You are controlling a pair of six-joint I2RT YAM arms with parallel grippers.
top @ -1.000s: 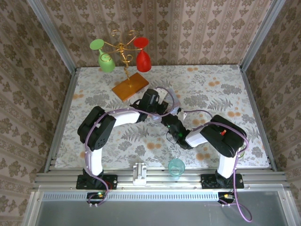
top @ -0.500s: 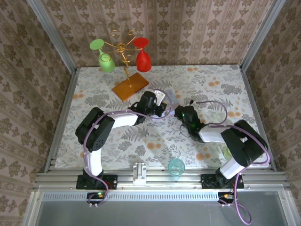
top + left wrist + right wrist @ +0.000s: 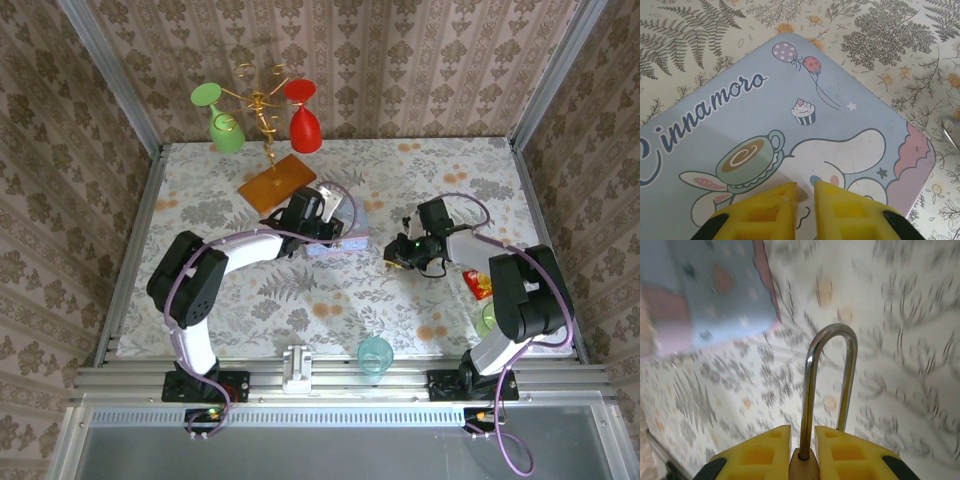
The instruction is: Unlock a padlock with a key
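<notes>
Top external view: the right arm has been swung out to the right, away from the left arm.
Right gripper: closed on the padlock, which is held above the worktop.
Left gripper: narrow, brought over the cartoon tin box; whether a key is held cannot be told.
Meaning: the two grippers are now well apart, so unlocking is judged already done.
</notes>
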